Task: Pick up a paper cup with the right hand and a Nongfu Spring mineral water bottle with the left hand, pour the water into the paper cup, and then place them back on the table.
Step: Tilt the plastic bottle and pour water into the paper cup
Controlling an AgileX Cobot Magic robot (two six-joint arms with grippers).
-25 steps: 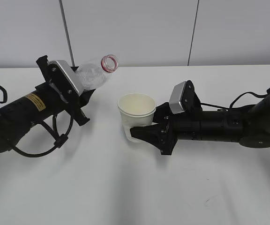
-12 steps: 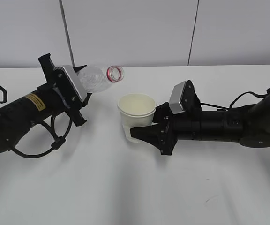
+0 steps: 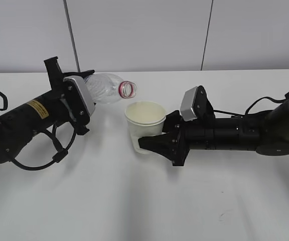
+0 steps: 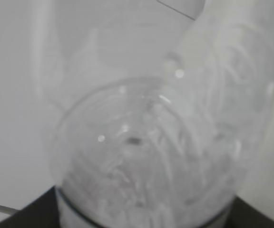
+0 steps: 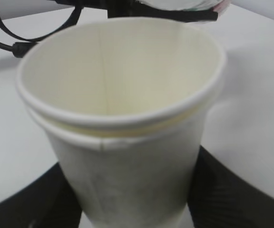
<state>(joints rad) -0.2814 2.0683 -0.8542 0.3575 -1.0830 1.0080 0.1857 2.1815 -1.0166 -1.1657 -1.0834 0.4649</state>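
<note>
My left gripper (image 3: 84, 93) is shut on the Nongfu Spring mineral water bottle (image 3: 107, 88), which lies nearly level with its open red-ringed mouth (image 3: 128, 89) just above the far left rim of the paper cup (image 3: 145, 120). Its label is hidden by the gripper. In the left wrist view the clear bottle (image 4: 146, 156) fills the frame. I cannot make out a stream of water. My right gripper (image 3: 152, 143) is shut on the cup and holds it upright; the cup (image 5: 122, 118) looks empty inside in the right wrist view.
The white table (image 3: 134, 206) stretches out in front of both arms. A pale wall with two dark vertical seams (image 3: 71, 35) stands behind the table's far edge. The left arm's black cables (image 3: 34, 163) loop down beside it.
The left gripper has turned in place, tipping the bottle from mouth-up to nearly level and bringing its mouth over the cup's rim. The right arm and cup have hardly moved.
</note>
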